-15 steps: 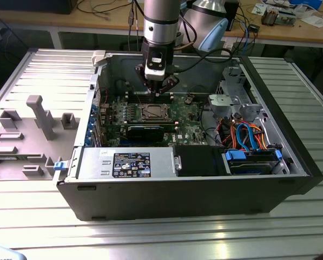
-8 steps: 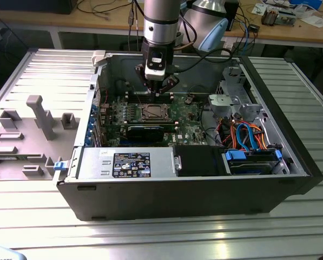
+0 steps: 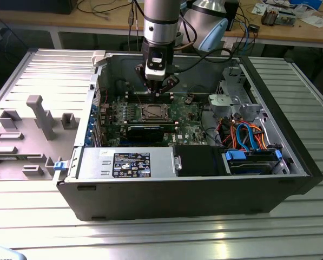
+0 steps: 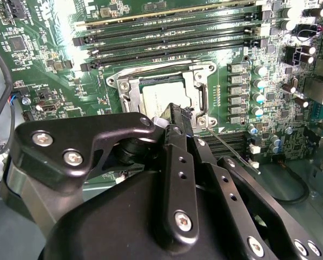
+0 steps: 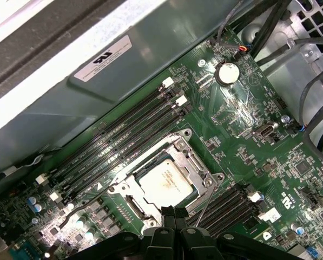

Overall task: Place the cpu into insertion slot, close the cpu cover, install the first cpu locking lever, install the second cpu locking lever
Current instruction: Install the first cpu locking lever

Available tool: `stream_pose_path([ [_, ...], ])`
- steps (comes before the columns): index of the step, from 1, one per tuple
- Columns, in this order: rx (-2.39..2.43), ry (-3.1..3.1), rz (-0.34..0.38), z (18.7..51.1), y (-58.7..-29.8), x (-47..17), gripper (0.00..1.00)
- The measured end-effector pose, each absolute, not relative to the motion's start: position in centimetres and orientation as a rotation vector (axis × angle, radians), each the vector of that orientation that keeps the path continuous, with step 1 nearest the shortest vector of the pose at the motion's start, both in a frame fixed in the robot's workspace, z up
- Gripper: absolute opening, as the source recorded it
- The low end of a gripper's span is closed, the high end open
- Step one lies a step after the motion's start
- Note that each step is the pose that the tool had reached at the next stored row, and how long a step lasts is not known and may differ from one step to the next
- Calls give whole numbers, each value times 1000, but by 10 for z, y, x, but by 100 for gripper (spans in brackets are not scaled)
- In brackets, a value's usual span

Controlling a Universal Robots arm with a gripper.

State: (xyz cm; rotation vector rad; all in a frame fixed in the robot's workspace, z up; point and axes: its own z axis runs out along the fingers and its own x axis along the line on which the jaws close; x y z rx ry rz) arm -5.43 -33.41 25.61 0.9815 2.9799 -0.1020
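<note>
Cpu (image 5: 165, 183) sits flat in the insertion slot (image 5: 116, 189), mid-board beside the long memory slots (image 5: 123, 135). The cpu cover (image 5: 193, 164) looks folded down around it, its frame bordering the chip's pale face. By my reckoning, placing and covering are done and the lever work is in hand. One thin wire lever (image 5: 204, 205) juts up free from the slot's corner, not yet hooked down.

My claw (image 5: 175, 218) hangs just over that edge of the cover, its tips clenched together. Nothing is nipped between them, but I cannot tell whether they touch the metal. Seating a rod that thin calls for a steady downward push and a sideways tuck under its catch, without scraping the board (image 3: 188, 116).

All of this lies inside the open computer case (image 3: 166, 203). The case also holds a labelled metal box (image 3: 130, 162) along the wall nearest the exterior camera, and a bundle of blue and orange cables (image 3: 246, 135) toward the exterior view's right.
</note>
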Motion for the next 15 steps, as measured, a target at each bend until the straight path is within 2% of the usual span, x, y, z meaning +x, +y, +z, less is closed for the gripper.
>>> stream_pose_path([
  [15, 976, 2982, -102, 256, -334, -54, 11],
])
